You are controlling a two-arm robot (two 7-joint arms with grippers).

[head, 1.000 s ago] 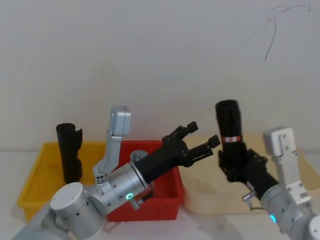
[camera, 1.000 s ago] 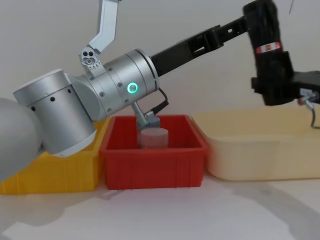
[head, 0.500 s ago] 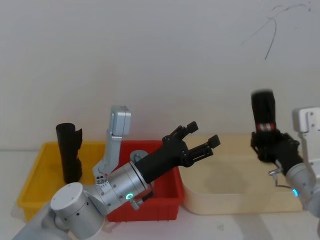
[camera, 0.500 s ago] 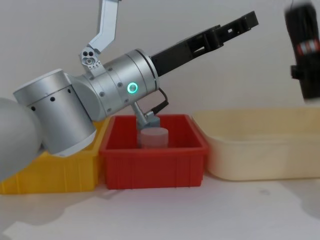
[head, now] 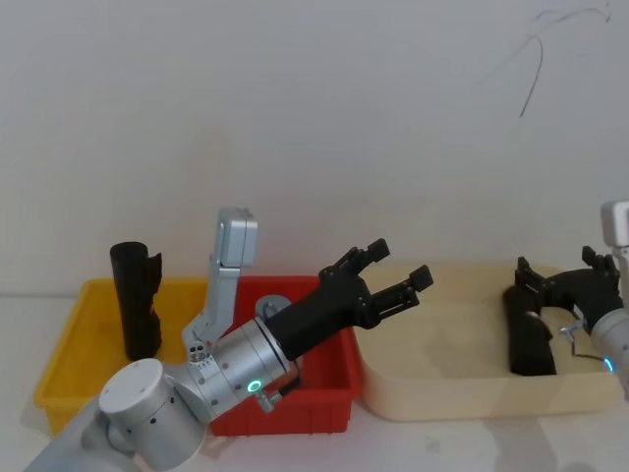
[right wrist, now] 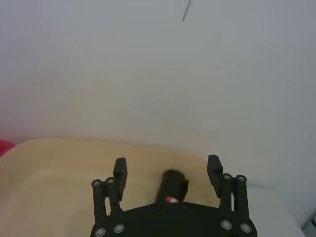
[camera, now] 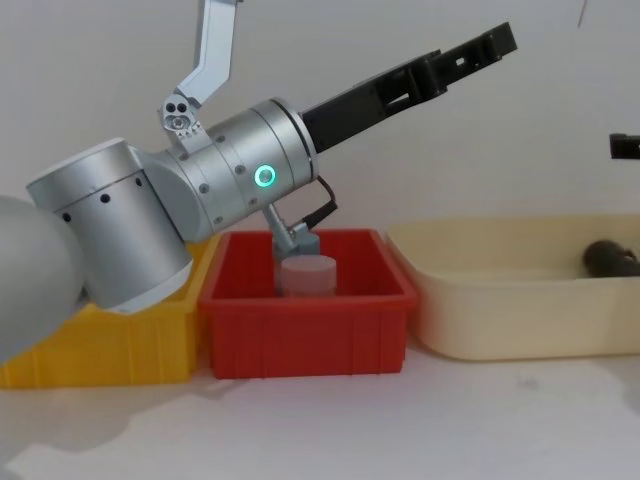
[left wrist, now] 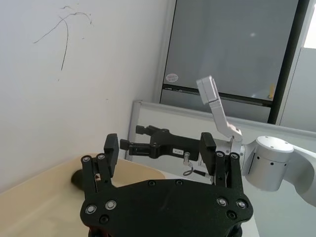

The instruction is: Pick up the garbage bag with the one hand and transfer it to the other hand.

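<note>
Garbage bag [head: 529, 344] is lying on its side inside the cream tub [head: 442, 393], toward the tub's right end, label end facing the right wrist camera. Right end effector [head: 555, 270] is raised well above it, fingers spread wide, clear of the roll and not pinching it. Left end effector [head: 401, 262] is hovering high over the gap between the red bin [head: 324, 408] and the tub, fingers spread, holding nothing, well apart from the bag. A second black roll [head: 136, 300] is standing upright in the yellow bin [head: 59, 383], and a pale jar [camera: 307, 272] is sitting in the red bin. All three containers are resting side by side on the tabletop [camera: 400, 430].

Step, as I'm judging it: the handover looks finished and the receiving arm is past the let-go stage, with the bag resting in the tub. Next move is calling for the right arm to be pulling back, keeping the fingers clear of the crinkled plastic and the tub wall. Left arm is only needing to pull back.
</note>
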